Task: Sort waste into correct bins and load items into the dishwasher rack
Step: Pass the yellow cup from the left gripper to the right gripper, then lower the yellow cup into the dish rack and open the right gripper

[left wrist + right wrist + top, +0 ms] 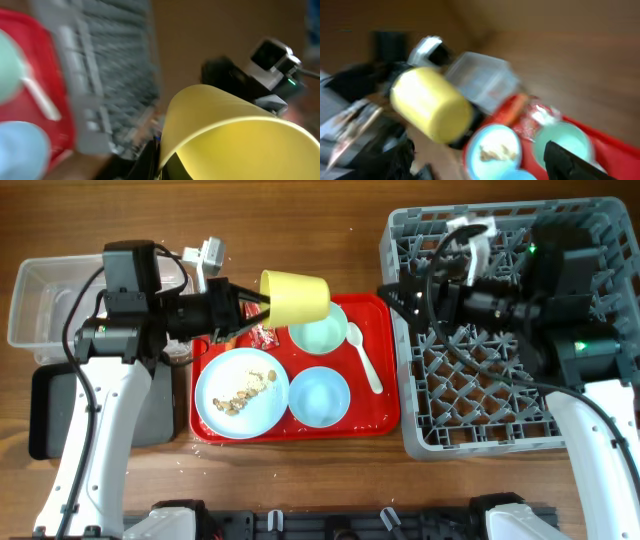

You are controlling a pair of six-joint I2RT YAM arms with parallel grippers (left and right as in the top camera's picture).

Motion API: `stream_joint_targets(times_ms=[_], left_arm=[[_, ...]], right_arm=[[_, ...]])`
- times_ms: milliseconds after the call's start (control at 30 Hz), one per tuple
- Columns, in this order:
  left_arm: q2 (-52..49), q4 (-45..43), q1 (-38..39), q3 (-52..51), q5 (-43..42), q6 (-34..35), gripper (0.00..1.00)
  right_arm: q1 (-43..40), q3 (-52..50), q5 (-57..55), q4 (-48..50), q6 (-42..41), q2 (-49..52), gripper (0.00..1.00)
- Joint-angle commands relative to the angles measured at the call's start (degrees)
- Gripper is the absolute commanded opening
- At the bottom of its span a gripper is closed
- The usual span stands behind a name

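Observation:
My left gripper (pixel 252 302) is shut on the rim of the yellow cup (pixel 297 297), held on its side above the red tray (pixel 383 408); the cup fills the left wrist view (pixel 235 135) and shows in the right wrist view (pixel 431 104). On the tray lie the pale blue plate (pixel 240 392) with beige crumbs (pixel 250 388), the mint green bowl (pixel 318 332), the light blue bowl (pixel 319 396), the white spoon (pixel 365 356) and the red-and-white wrapper (pixel 266 337). My right gripper (pixel 392 295) is open and empty at the grey rack's (pixel 500 420) left edge. An orange carrot (pixel 511 109) shows in the right wrist view.
The clear tub (pixel 45 300) stands at the far left, with the black tray (pixel 45 415) below it under my left arm. A small white device (pixel 208 255) is mounted on my left arm. A white part of my right gripper is above the rack.

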State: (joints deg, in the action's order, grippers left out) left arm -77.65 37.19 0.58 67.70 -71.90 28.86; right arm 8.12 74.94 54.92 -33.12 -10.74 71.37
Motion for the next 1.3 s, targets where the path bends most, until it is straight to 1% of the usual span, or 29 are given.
stream_joint_targets(times_ms=[0,33,100,133,200,300,333,367,433,467,533,567,600,633,667,700,800,900,933,1033,1067,1133,1200,1267], left_arm=[[-0.24,-0.2,0.39,0.57,-13.6,0.59,0.04],[-0.24,-0.17,0.85,0.57,-13.6,0.59,0.04],[-0.24,-0.17,1.68,0.57,-13.64,0.61,0.04],[-0.22,-0.15,2.34,0.57,-13.86,0.61,0.04],[-0.22,-0.17,3.19,0.57,-14.4,0.66,0.04],[-0.22,-0.2,3.45,0.57,-14.4,0.59,0.04],[-0.22,-0.2,3.45,0.57,-14.43,0.59,0.04],[-0.22,-0.2,3.45,0.57,-14.43,0.59,0.04],[-0.22,-0.2,3.45,0.57,-14.36,0.57,0.04],[-0.22,-0.22,3.45,0.57,-14.36,0.57,0.04],[-0.22,-0.2,3.45,0.57,-14.21,0.57,0.04],[-0.22,-0.24,3.43,0.57,-14.12,0.57,0.04],[-0.22,-0.24,3.43,0.57,-13.97,0.57,0.12],[-0.22,-0.26,3.43,0.57,-13.97,0.57,0.34],[-0.22,-0.37,3.43,0.57,-13.94,0.57,0.51],[-0.22,-0.39,3.43,0.57,-13.55,0.59,1.0],[-0.22,-0.42,3.19,0.57,-10.16,0.57,1.0],[-0.22,-0.39,1.18,0.57,-6.36,0.55,1.0],[-0.22,-0.39,0.44,0.57,-5.86,0.55,1.0],[-0.22,-0.39,-2.91,0.57,-4.87,0.55,1.0],[-0.22,-0.39,-4.31,0.57,-4.87,0.57,1.0],[-0.09,-0.39,-4.9,0.57,-4.0,0.55,1.0],[0.52,-0.39,-4.61,0.57,-1.11,0.55,1.0],[2.08,-0.37,-4.07,0.57,2.21,0.52,1.0]], right_arm=[[4.66,1.09,10.73,3.17,1.77,0.44,0.9],[6.51,1.07,10.73,4.48,1.75,0.55,0.93],[9.81,1.07,9.86,7.39,1.09,1.16,0.96],[11.39,1.09,7.39,8.33,-1.18,1.77,0.97],[13.38,1.07,4.39,8.7,-2.73,3.21,0.97],[16.04,1.07,8.66,11.37,-3.02,5.51,0.93],[16.9,1.09,8.59,11.78,-2.97,6.12,0.91],[17.55,1.07,8.57,11.98,-2.95,6.58,0.87],[18.29,1.07,8.59,12.09,-2.97,7.21,0.71],[18.27,1.09,8.59,12.11,-2.97,7.21,0.67],[18.27,1.09,8.52,12.31,-2.93,7.02,0.64],[18.27,1.09,7.96,12.37,-2.93,6.99,0.58],[18.27,1.09,7.32,12.39,-2.91,6.8,0.57],[18.27,1.09,6.62,12.39,-2.89,6.69,0.56],[18.27,1.09,6.01,12.37,-2.71,6.36,0.54],[18.25,1.09,4.59,12.28,-2.71,5.79,0.54],[16.52,1.09,-1.51,9.25,-1.18,3.48,0.54],[10.73,1.09,-15.85,0.48,-0.98,-1.44,0.52],[8.9,1.09,-19.82,-2.03,-1.49,-2.8,0.52],[3.15,1.09,-36.37,-12.63,-1.9,-5.81,0.52],[1.95,1.09,-43.65,-17.0,-3.37,-5.46,0.52],[1.81,1.09,-51.89,-21.51,-6.84,-3.02,0.52],[1.81,1.09,-54.1,-24.61,-9.42,0.81,0.52],[1.81,1.09,-54.12,-27.32,-9.99,5.53,0.52]])
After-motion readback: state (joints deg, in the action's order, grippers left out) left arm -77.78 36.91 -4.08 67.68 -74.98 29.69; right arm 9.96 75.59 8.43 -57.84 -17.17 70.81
